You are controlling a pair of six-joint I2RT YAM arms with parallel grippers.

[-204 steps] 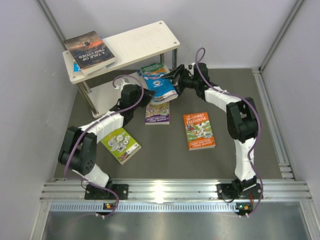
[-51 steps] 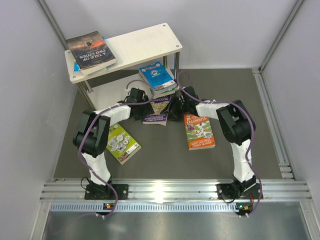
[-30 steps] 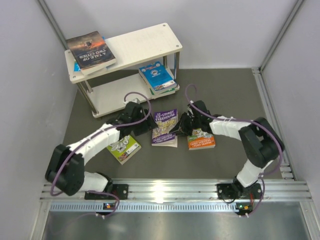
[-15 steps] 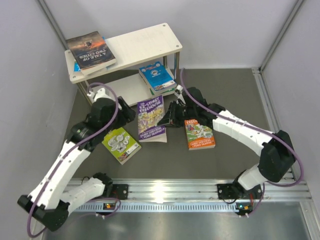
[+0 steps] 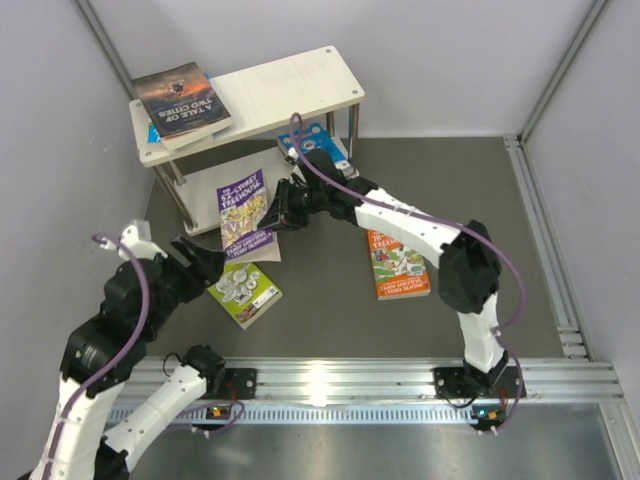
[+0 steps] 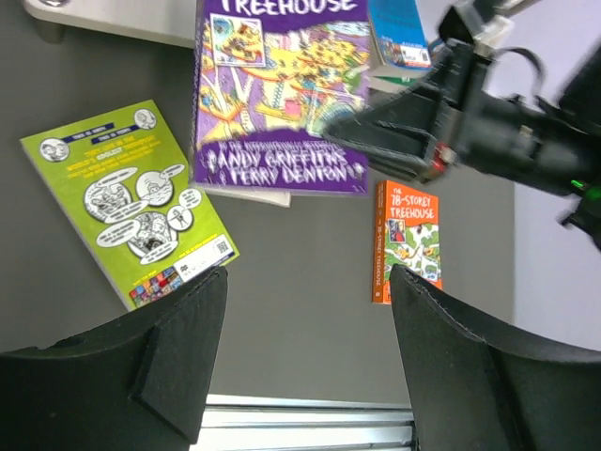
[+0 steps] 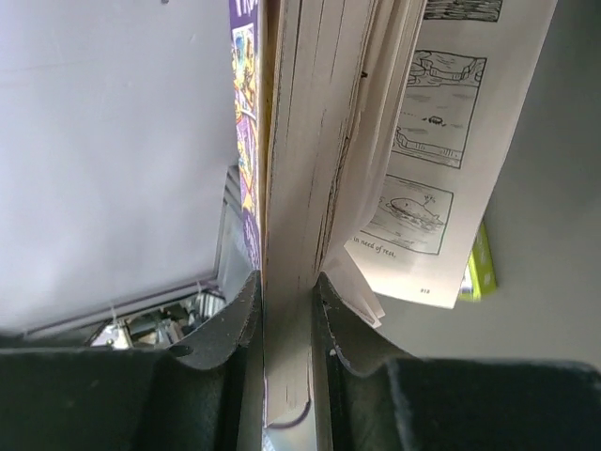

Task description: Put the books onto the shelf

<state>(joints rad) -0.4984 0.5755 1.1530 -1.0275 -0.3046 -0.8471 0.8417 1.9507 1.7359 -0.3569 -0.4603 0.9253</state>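
Purple book point(image 5: 245, 213) — light, floppy, pages fanning — was clamped by right gripper point(image 7: 286, 291), apparently at its open edge; left gripper point(image 6: 308, 282) gaped empty.

A dark grey matted bench point(image 5: 330, 320) carries a small two-tier shelf point(image 5: 290, 85) of pale wooden boards on silver metal posts, standing at its far left corner. A dark paperback point(image 5: 180, 100) lies at the left end of the top board, over a thin blue book point(image 5: 152, 133). Bright blue paperbacks point(image 5: 322, 138) sit at the right end of the lower board point(image 5: 205, 190). A lime-green paperback point(image 5: 243, 290) lies flat on the bench near its left edge. An orange paperback point(image 5: 398, 262) lies right of centre.
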